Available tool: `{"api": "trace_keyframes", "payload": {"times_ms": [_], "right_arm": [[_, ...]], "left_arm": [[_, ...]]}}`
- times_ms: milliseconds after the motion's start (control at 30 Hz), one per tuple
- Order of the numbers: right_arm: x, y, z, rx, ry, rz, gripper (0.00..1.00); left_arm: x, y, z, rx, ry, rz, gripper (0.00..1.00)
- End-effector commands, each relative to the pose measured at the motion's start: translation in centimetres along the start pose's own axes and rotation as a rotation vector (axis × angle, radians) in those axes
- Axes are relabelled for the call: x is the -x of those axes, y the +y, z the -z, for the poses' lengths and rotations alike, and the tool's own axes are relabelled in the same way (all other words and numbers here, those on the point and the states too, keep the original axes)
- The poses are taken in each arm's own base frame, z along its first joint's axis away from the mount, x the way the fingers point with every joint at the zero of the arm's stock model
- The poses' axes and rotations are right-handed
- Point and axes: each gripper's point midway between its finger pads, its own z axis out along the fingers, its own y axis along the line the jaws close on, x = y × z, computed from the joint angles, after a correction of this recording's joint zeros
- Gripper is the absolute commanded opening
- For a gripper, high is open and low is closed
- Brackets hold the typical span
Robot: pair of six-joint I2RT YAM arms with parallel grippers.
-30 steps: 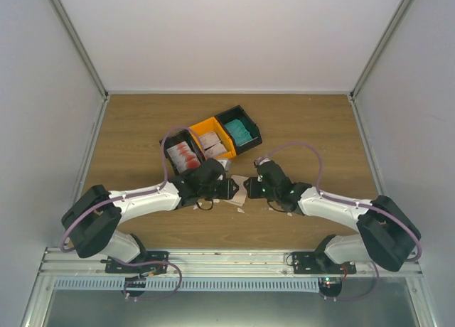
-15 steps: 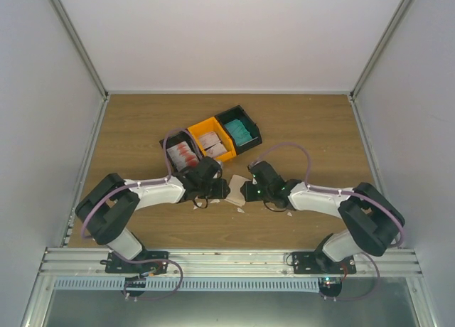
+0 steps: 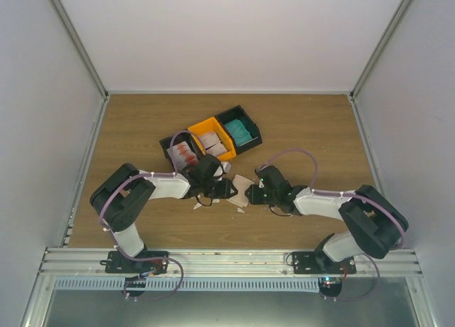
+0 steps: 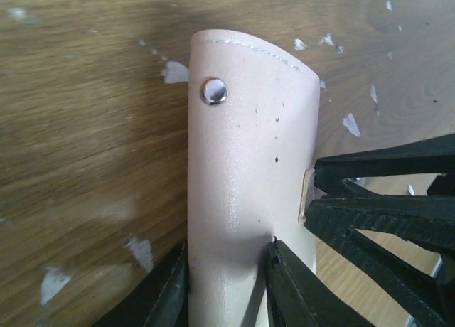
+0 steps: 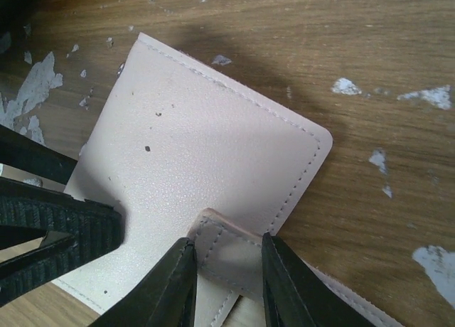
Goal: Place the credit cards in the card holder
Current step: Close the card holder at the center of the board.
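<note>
the small flat beige-tan card holder is resting around the middle of the brown wooden tabletop, somewhat nearer its near edge than its far edge, between the two hands. the left hand is closing on one curved leaf of the holder, a finger on each side, and the silver dot snap is showing at the leaf's far end. the right hand is part open over the little tab clasp, its fingers on either side of the tab. toward the far edge, the joined black-orange-black plastic bins are sitting at an angle, holding white cards with red markings in the left black compartment and teal cards in the right black one.
</note>
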Motion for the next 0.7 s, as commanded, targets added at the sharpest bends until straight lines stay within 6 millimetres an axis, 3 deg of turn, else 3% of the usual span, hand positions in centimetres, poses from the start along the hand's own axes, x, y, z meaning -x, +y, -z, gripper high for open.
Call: {"api": "trace_keyframes", "payload": {"times_ms": [0, 200, 333, 433, 667], "right_arm": [[-1.4, -1.2, 0.4, -0.008, 0.035, -0.006, 0.28], [1.2, 0.0, 2.4, 0.044, -0.046, 0.002, 0.31], [3.2, 0.9, 5.5, 0.061, -0.127, -0.007, 0.35], [4.6, 1.7, 8.8, 0.081, -0.193, -0.030, 0.38], [8.8, 4.9, 19.2, 0.212, -0.428, -0.114, 0.68]], "left_arm": [[0.0, -1.0, -0.8, -0.081, 0.033, -0.043, 0.27], [0.9, -3.3, 0.0, -0.164, 0.016, -0.124, 0.01], [2.0, -5.1, 1.9, -0.190, -0.037, -0.218, 0.00], [3.4, -7.5, 3.9, -0.218, -0.097, -0.316, 0.00], [7.9, -13.9, 10.5, -0.189, -0.394, -0.635, 0.00]]}}
